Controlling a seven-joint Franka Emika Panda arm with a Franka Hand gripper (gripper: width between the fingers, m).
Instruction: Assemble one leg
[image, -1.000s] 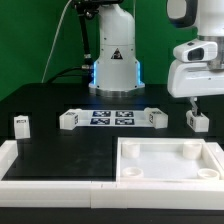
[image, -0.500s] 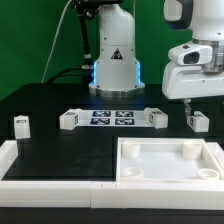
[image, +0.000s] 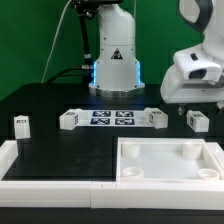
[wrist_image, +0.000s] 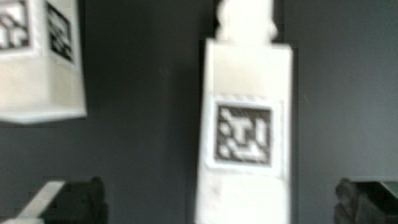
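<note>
Leg (image: 197, 120) sits on the black surface (image: 60, 145) at the exterior view's right, behind the white panel (image: 165, 162). The hand (wrist_image: 214, 200) hangs above, fingers apart, seemingly to straddle it for a grasp.

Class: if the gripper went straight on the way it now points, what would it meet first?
Probably the leg, which lies centred between the open jaws of the gripper in the wrist view. How far off it is cannot be told.

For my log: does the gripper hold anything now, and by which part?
Nothing is held: the gripper is open, its fingers clear of the leg.
</note>
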